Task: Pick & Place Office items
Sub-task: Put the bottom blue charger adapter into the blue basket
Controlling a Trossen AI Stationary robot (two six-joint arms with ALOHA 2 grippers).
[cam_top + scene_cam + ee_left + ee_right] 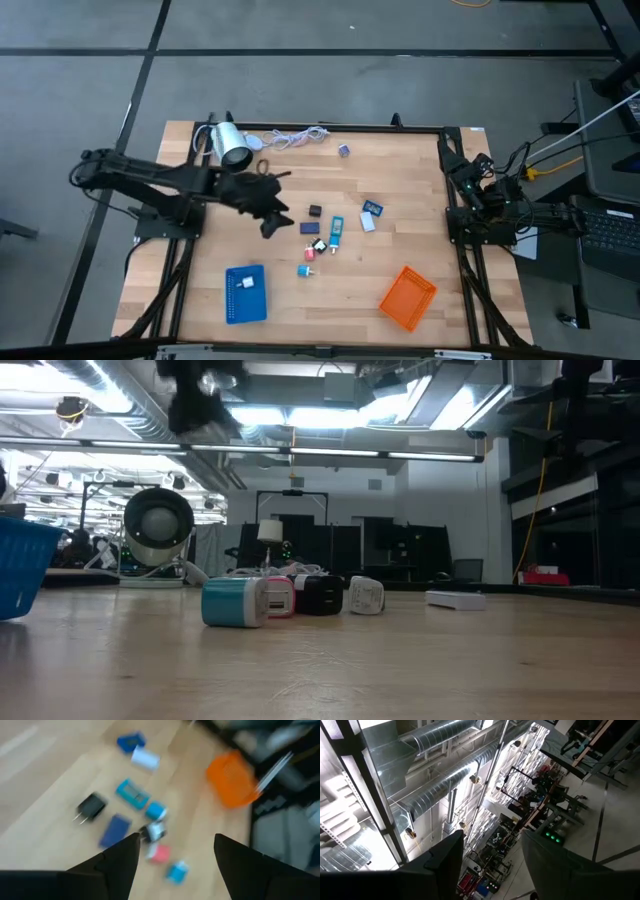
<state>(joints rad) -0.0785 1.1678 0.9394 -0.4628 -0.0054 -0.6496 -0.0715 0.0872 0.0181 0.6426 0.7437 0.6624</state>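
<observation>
A: Where do the office items (330, 232) lie?
B: Clustered mid-tabletop (400, 170), between blue tray (245, 293) and orange tray (407, 297).
A: Which arm is nearer?
B: The left pincer (272, 222), fingers apart, empty, hovers just left of the cluster (navy piece (309, 228) closest). Right pincer (452, 157) is parked at the far edge, fingers apart, pointing upward.

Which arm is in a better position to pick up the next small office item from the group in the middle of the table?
Left. The left gripper hovers open beside the office items; the right gripper is parked at the table's edge, aimed at the ceiling.
</observation>
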